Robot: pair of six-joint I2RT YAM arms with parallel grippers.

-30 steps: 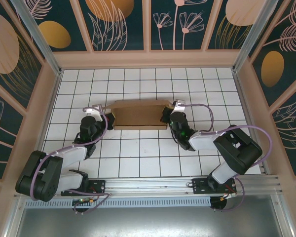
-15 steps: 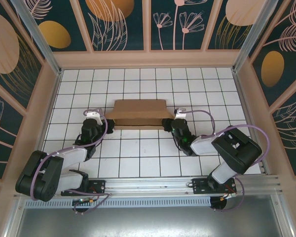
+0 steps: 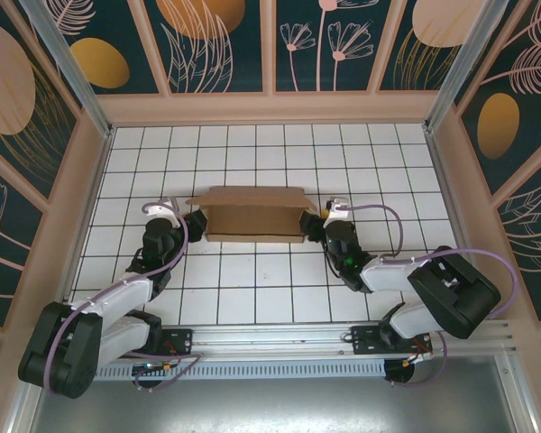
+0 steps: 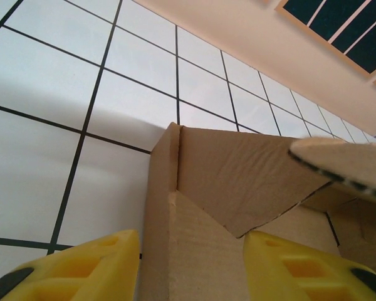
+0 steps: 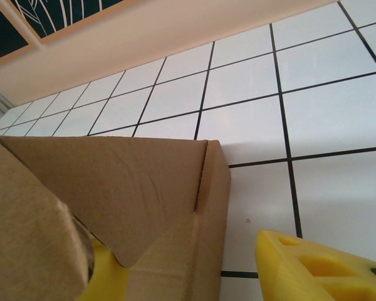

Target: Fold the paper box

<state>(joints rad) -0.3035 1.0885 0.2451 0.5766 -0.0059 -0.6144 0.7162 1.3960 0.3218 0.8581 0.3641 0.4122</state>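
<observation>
**Ana:** How many things can you count?

**Ben:** One big white table (image 3: 252, 280) with black lines that make squares. Two arms, a left arm (image 3: 117, 302) and a right arm (image 3: 406, 271). One paper box (image 3: 252, 215). Two claws.

**Ana:** Where is the paper box?

**Ben:** In the middle of the table, right between the two claws.

**Ana:** What does it look like?

**Ben:** It is plain brown and long. Its walls stand up. At each end, a flap with a slanted edge lies against the inside of the short wall.

**Ana:** Is anything inside it?

**Ben:** No. The inside looks empty.

**Ana:** And the claws?

**Ben:** The left claw (image 3: 195, 223) is at the left end of the box, with its yellow fingers (image 4: 75, 266) spread apart and the end wall between them. The right claw (image 3: 311, 223) is at the right end and spread too. One of its fingers (image 5: 313, 266) is just beside the wall, not touching it.
</observation>
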